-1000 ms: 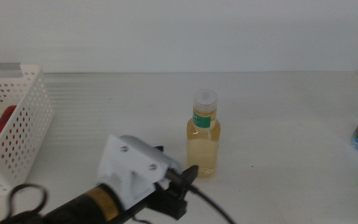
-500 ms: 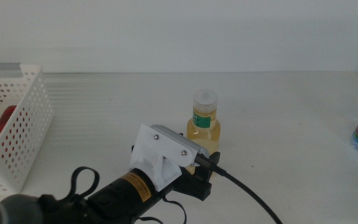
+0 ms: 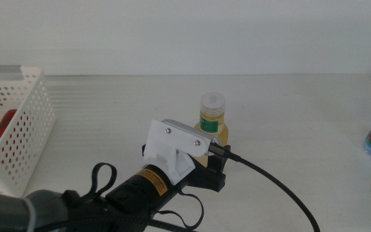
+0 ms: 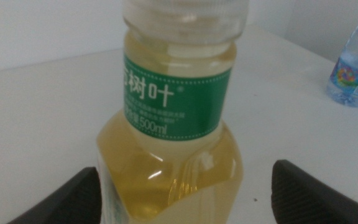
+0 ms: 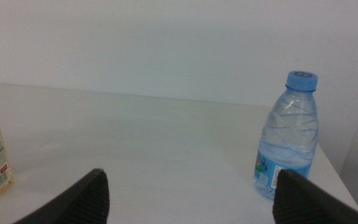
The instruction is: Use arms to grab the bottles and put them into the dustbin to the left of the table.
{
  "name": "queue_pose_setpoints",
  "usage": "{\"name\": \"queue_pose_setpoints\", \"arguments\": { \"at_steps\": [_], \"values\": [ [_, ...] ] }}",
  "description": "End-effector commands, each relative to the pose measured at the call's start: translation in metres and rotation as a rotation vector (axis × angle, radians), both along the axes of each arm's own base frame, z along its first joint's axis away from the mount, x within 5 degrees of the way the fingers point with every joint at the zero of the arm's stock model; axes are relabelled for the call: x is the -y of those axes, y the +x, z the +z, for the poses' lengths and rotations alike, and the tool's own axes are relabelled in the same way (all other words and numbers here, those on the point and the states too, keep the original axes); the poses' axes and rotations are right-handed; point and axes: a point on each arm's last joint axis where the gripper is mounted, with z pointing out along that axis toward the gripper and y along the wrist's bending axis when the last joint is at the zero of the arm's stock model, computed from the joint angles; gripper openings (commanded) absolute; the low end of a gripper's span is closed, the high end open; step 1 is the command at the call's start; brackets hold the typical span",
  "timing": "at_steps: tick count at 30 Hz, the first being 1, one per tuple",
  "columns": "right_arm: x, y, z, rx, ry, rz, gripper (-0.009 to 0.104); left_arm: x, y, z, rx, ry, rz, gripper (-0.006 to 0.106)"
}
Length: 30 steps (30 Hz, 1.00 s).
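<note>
While my left gripper stands spread around the clear, nearly full yellow-liquid bottle mid-worktop, I judge it heavy, smooth; grip its body.

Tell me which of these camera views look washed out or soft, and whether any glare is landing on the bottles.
Middle view: flat bright light blends the table into the wall. Left wrist view: the yellow bottle, between the open left gripper, is soft, with small glints low on its body. Right wrist view: fairly sharp, a pale sheen on the water bottle; the open right gripper waits short of it.
</note>
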Motion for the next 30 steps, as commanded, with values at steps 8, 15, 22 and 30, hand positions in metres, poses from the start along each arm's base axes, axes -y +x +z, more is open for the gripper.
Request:
{"name": "queue_pose_setpoints", "arguments": {
  "at_steps": [8,15,22,30],
  "values": [
    [0.001,-0.002,0.011,0.111,-0.008,-0.014,0.083,0.014,0.013,0.02,0.095,-0.102,0.016,0.09],
    [0.001,-0.002,0.011,0.111,-0.008,-0.014,0.083,0.021,0.023,0.01,0.112,-0.117,0.042,0.09],
    [0.001,-0.002,0.011,0.111,-0.008,-0.014,0.083,0.023,0.028,-0.005,0.145,-0.13,0.072,0.09],
    [0.001,-0.002,0.011,0.111,-0.008,-0.014,0.083,0.024,0.032,-0.018,0.17,-0.133,0.095,0.09]
  ]
}}
